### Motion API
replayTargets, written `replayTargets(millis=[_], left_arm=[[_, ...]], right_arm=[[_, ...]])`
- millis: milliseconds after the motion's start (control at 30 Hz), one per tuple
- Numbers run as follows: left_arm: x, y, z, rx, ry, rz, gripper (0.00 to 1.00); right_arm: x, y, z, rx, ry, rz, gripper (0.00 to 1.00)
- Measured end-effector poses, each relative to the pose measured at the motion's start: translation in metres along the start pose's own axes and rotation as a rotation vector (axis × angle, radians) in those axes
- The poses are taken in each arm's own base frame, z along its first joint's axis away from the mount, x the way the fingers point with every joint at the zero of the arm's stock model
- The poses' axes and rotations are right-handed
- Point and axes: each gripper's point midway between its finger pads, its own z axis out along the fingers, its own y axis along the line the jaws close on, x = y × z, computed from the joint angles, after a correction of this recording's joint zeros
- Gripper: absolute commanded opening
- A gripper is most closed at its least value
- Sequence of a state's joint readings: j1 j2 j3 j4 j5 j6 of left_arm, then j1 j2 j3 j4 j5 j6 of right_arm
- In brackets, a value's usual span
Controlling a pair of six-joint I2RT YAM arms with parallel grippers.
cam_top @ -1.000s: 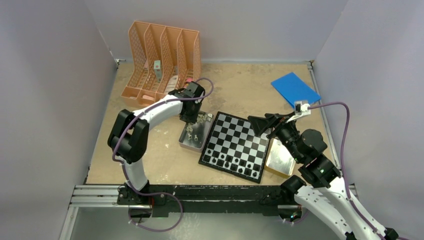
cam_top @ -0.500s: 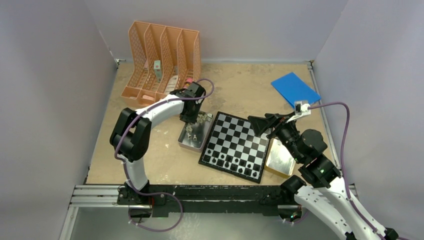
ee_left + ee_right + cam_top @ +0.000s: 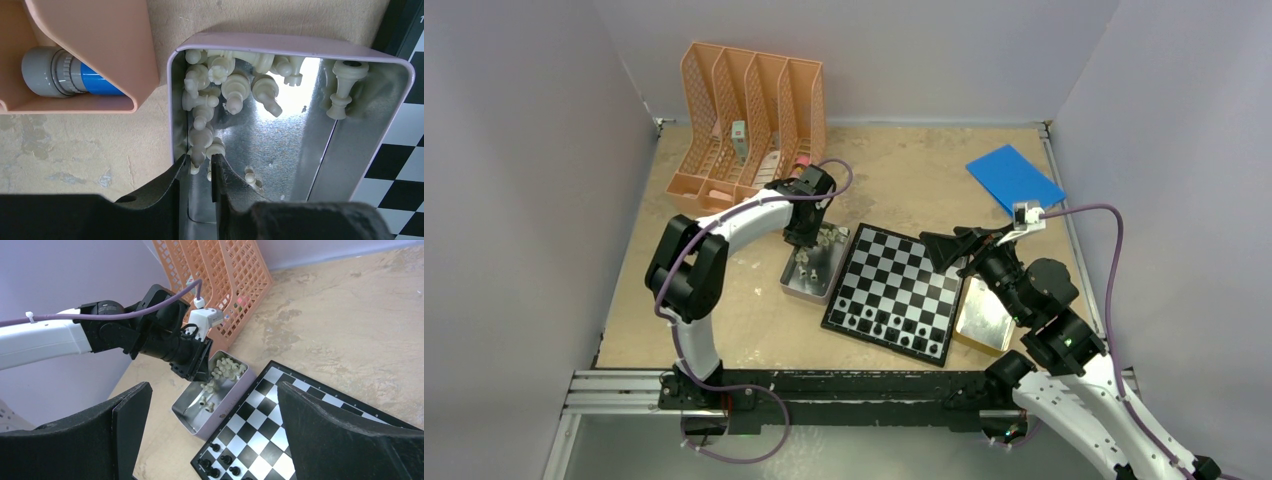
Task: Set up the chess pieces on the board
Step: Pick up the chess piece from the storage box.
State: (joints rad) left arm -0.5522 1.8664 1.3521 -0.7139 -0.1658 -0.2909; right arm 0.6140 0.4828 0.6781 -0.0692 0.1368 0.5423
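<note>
My top external camera sits high behind the mounting rail (image 3: 854, 382), tilted down and forward, far enough back to take in the whole surface (image 3: 924, 170). My left wrist camera looks straight down past the left end effector (image 3: 199, 165), very close, into the tin (image 3: 280, 42) of pale chessmen (image 3: 235, 87). A file rack (image 3: 100, 50) corner and the chessboard (image 3: 400, 145) edge sit at its margins. My right wrist camera looks leftward and down between the fingers of the right end effector (image 3: 214, 387), at middle range, toward the left arm (image 3: 40, 340). All three views share that tin and the chessboard edge beside it.
</note>
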Motion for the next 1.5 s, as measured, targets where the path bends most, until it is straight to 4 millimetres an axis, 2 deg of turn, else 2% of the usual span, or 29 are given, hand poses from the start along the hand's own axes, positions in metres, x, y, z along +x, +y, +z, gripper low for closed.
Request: replayTargets(millis=[133, 433, 700, 967, 1233, 1367, 1500], left_arm=[[0.0, 0.0, 0.0, 0.0, 0.0, 0.004, 0.17], [-0.006, 0.0, -0.003, 0.003, -0.011, 0.021, 0.0], [-0.004, -0.004, -0.006, 0.029, -0.005, 0.022, 0.0], [-0.009, -0.009, -0.026, 0.064, -0.039, 0.021, 0.0], [-0.013, -0.012, -0.046, 0.104, -0.072, 0.02, 0.0], [-0.019, -0.018, -0.053, 0.129, -0.082, 0.024, 0.0], [-0.035, -0.026, -0.068, 0.152, -0.125, 0.03, 0.0]], right_arm=[[0.0, 0.0, 0.0, 0.0, 0.0, -0.001, 0.98], [0.0, 0.0, 0.0, 0.0, 0.0, -0.001, 0.98], [0.0, 0.0, 0.0, 0.0, 0.001, -0.002, 0.98], [0.002, -0.001, 0.001, 0.003, 0.007, -0.005, 0.97], [0.014, -0.008, 0.011, 0.035, 0.055, -0.01, 0.96], [0.018, -0.01, 0.013, 0.044, 0.068, -0.009, 0.96], [0.018, -0.01, 0.013, 0.045, 0.066, -0.008, 0.96]])
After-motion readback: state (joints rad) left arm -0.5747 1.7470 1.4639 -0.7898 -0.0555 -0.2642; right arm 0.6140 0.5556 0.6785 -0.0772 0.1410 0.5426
